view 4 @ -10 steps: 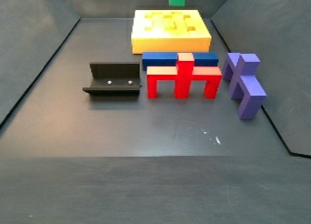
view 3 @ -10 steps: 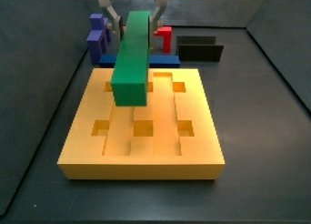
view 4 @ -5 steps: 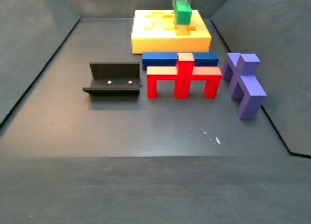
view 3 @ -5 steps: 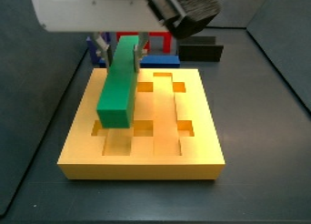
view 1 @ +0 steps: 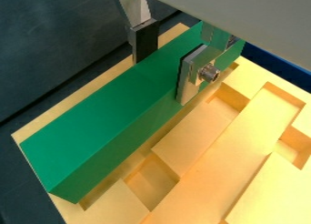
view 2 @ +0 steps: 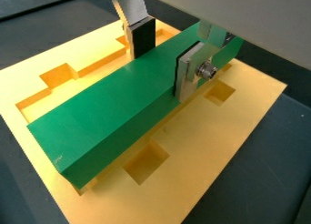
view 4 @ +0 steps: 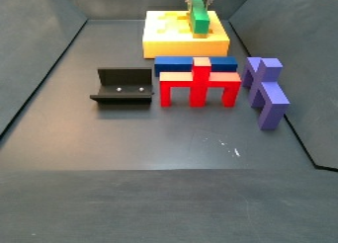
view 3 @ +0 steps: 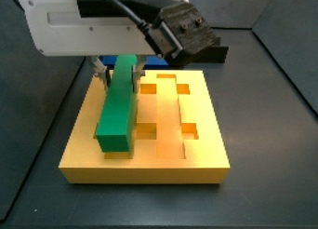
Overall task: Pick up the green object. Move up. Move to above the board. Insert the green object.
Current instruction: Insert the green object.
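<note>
Two silver fingers of the gripper [view 1: 168,56] clamp the green bar [view 1: 115,137] from either side, dark pads pressed against its long faces; both wrist views show this grip, with the gripper [view 2: 165,51] closed on the bar toward its far end. The green bar [view 3: 118,107] is held about level in a side view, its near end touching or just over the yellow board [view 3: 205,154] near the left row of square holes, its far end level with the near end, held in the gripper [view 3: 118,70] under the white arm housing. Whether the near end has entered a hole cannot be told. In a wrist view the bar lies lengthwise over the board [view 2: 231,146], with square holes visible on both sides of it.

From the far side view the green bar [view 4: 199,15] stands over the board [view 4: 165,40] at the back of the dark floor; the gripper's fingers show at the top of that picture. Nearer the camera sit a red pronged block [view 4: 201,84] a little apart from a blue bar [view 4: 172,64], one purple pronged block just beside them, and the fixture [view 4: 122,87] well apart from the board.
</note>
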Controlling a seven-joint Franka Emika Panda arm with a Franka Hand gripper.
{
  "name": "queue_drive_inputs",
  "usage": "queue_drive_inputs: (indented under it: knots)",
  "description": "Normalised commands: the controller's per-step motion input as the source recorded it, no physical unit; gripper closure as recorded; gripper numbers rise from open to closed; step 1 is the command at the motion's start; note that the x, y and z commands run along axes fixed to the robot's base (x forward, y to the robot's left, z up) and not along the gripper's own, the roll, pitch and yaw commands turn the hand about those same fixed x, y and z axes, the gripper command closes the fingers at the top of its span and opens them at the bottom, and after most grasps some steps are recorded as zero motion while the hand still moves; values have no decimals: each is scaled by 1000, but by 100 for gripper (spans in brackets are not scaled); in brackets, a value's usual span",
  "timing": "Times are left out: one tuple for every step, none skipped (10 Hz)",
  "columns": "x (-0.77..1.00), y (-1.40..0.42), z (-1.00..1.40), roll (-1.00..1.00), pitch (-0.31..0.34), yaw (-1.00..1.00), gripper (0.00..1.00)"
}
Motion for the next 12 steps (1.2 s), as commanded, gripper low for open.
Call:
queue_drive_inputs:
  knots:
    - [154,0,-309,290,86,-6,100]
    - [43,0,-311,251,63,-26,100]
    - [6,0,-209,149,19,0,100]
    - [69,0,-214,101,0,54,100]
    - [120,-46,-117,87,13,49,100]
    - [237,-69,-80,64,27,34,100]
    - [231,-86,-97,33,6,11,100]
    - [186,-63,-180,0,0,0,100]
    - [0,0,-300,-7,-67,0,100]
    - [-60,0,-214,-59,-84,40,100]
    - [9,-231,-109,-39,-44,151,100]
    - [100,-243,-114,-30,-27,154,100]
